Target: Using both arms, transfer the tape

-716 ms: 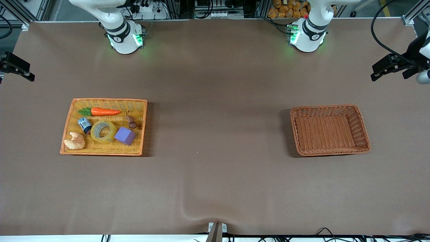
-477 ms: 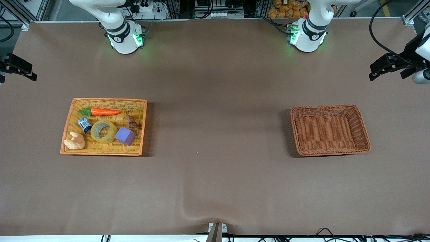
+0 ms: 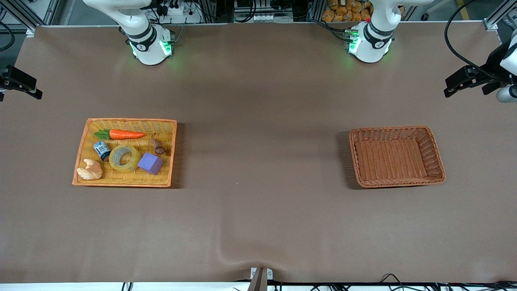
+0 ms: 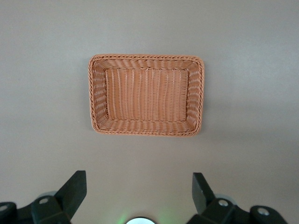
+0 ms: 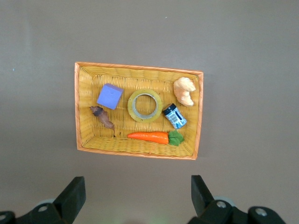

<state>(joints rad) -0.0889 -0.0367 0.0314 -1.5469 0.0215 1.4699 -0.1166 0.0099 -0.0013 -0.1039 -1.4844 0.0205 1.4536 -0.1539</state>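
The tape point(image 3: 125, 158), a translucent yellow roll, lies flat in the yellow wicker tray point(image 3: 129, 120) toward the right arm's end of the table, between a purple cube point(image 3: 150, 163) and a small blue-labelled jar point(image 3: 101, 150). It also shows in the right wrist view point(image 5: 145, 106). My right gripper point(image 5: 136, 179) is open and empty, high above the table beside the tray point(image 5: 140, 67). My left gripper point(image 4: 138, 176) is open and empty, high above the table beside the empty brown basket point(image 4: 147, 57). In the front view only the black hands show, right point(image 3: 20, 83) and left point(image 3: 470, 79).
The tray also holds a carrot point(image 3: 121, 134), a croissant point(image 3: 89, 169) and a small brown piece point(image 3: 157, 146). The brown basket point(image 3: 389, 128) stands toward the left arm's end. The arm bases point(image 3: 149, 44) point(image 3: 369, 40) stand at the table's farthest edge.
Both hands have stayed practically still at the front view's edges. The tape, tray and basket have not moved.
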